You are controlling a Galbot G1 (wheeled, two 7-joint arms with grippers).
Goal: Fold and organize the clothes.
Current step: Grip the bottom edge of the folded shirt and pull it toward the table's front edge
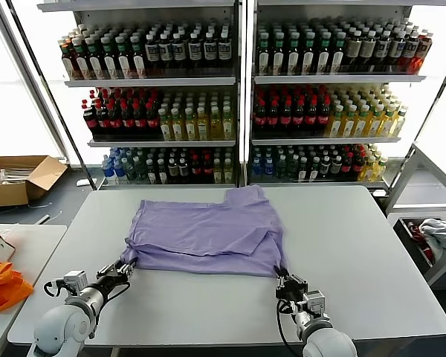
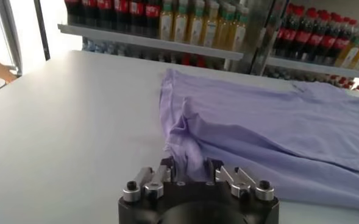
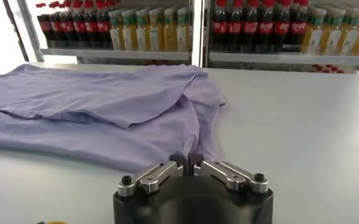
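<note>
The clothes, one lavender T-shirt [image 1: 208,230], lie partly folded on the white table [image 1: 357,245], one sleeve pointing towards the shelves. My left gripper [image 1: 125,268] is at the shirt's near left corner. In the left wrist view a bunch of the fabric [image 2: 277,128] fills the gap of that gripper [image 2: 189,167], which is closing on it. At the near right corner sits my right gripper [image 1: 282,279]. In the right wrist view it [image 3: 187,159] pinches a thin fold of the shirt [image 3: 94,103], fingers almost touching.
Drink shelves [image 1: 238,97] stand behind the table. An orange bag [image 1: 4,286] lies on a side table at the left, with a cardboard box [image 1: 15,178] on the floor beyond. A bin with cloth [image 1: 431,238] stands at the right.
</note>
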